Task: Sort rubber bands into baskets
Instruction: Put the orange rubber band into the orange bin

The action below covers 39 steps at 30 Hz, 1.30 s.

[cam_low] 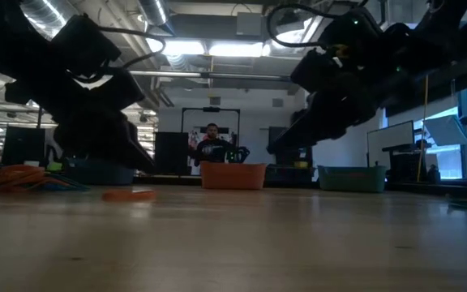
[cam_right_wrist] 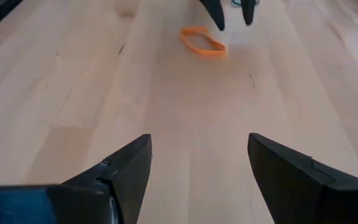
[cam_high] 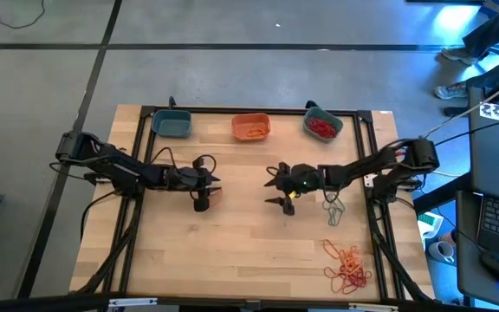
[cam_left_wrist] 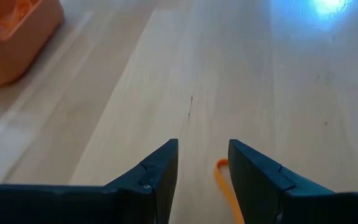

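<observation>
Left gripper, fingers apart and empty, hovers with one orange rubber band on the table between its fingertips; pickup step, next likely descend and close, then carry to orange basket; right gripper open, idle.

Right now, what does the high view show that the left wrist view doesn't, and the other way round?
Only the high view shows both teal baskets, the one on the right holding red bands, the right end effector, and the loose pile of rubber bands near the right front corner. Only the left wrist view shows an orange band lying between the left end effector's open fingers. Both show the orange basket and the wooden table.
</observation>
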Available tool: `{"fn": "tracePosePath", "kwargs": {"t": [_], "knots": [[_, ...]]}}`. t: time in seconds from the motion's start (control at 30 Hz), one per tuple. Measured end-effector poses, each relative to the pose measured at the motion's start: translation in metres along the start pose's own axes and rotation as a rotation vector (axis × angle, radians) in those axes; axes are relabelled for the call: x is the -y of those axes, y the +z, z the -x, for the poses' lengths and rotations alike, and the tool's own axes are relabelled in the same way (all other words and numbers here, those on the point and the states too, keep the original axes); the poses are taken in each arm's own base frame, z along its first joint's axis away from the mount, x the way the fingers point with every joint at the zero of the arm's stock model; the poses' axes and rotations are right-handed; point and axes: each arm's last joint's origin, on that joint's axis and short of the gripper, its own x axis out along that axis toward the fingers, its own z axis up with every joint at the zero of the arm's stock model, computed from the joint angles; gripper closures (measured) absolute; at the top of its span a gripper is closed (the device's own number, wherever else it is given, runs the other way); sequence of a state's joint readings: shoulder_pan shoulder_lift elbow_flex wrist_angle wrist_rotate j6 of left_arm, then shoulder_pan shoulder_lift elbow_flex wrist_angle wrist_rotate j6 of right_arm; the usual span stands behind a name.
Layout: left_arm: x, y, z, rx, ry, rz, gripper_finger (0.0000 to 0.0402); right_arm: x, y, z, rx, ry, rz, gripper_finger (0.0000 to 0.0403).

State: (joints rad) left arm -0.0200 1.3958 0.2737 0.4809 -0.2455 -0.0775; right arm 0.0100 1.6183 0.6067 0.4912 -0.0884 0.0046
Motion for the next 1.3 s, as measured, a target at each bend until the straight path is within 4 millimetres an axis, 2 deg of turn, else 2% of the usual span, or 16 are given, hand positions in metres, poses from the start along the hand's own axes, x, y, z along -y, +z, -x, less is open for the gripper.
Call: {"fn": "tracePosePath", "kwargs": {"t": [0.17, 0.47, 0.7, 0.87, 1.1, 1.3], "knots": [[0.004, 0.003, -0.001, -0.072, -0.007, -0.018, 0.0263, 0.001, -0.002, -0.003, -0.003, -0.005, -0.019, 0.0139], [0.025, 0.011, 0.005, -0.292, -0.038, -0.036, 0.0263, 0.001, -0.003, -0.003, -0.003, -0.005, -0.019, 0.0139], [0.028, 0.012, 0.011, -0.428, 0.0, 0.017, 0.0263, 0.001, -0.002, -0.003, -0.002, -0.005, -0.03, 0.0139], [0.027, 0.011, 0.012, -0.451, 0.03, 0.063, 0.0263, 0.001, -0.003, -0.003, -0.002, -0.005, -0.031, 0.0139], [0.027, 0.017, 0.007, -0.373, 0.029, 0.033, 0.0263, 0.002, -0.003, -0.004, -0.004, -0.011, -0.031, 0.0139], [0.028, 0.011, -0.002, -0.407, 0.016, 0.03, 0.0263, 0.002, -0.003, -0.004, -0.005, -0.029, -0.031, 0.0139]]}}
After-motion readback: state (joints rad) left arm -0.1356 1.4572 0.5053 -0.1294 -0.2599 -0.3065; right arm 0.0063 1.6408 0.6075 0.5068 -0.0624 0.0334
